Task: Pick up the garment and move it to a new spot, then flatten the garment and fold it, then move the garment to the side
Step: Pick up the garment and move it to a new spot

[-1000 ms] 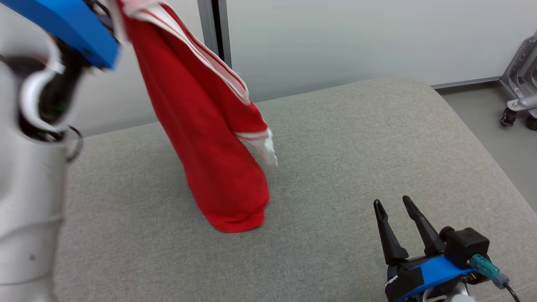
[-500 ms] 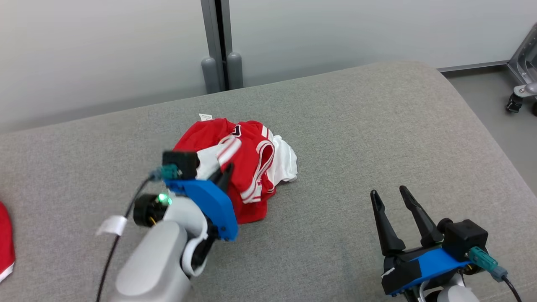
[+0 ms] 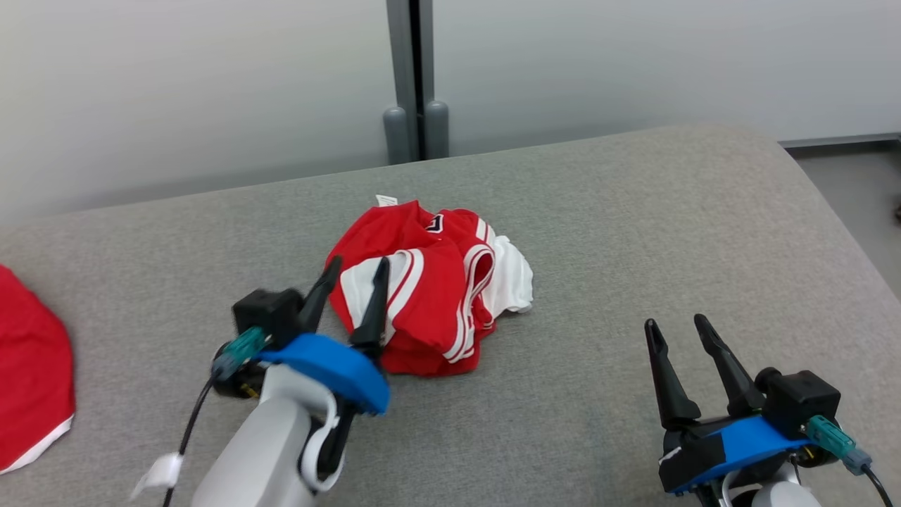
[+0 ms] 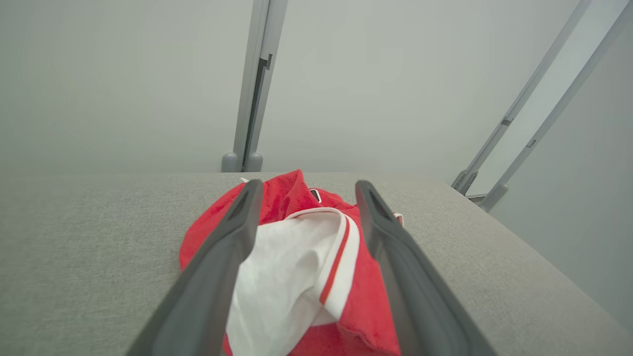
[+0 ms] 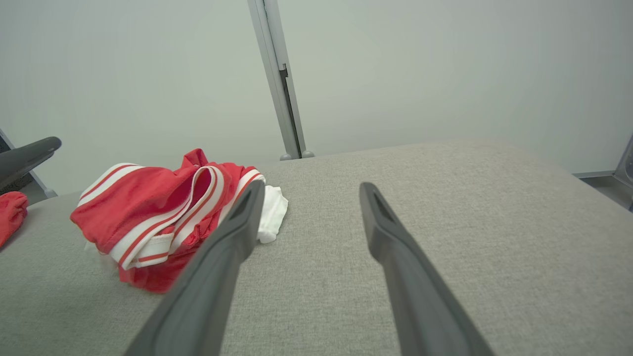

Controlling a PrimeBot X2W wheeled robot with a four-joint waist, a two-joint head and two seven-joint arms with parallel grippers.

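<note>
Garment (image 3: 429, 282) heaped on tabletop (image 3: 633, 211), unheld; left gripper (image 3: 359, 262) spread wide over its near edge; right gripper (image 3: 674, 322) wide, well apart; relocation likely done (flattening, folding, side placement remain).

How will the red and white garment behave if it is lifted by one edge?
Probably floppy: the garment lies crumpled in soft folds on the cushion, so it would hang and unfold. It looks like thin cloth, so probably light. It seems unlikely to roll or slide on the cushion's rough weave.
</note>
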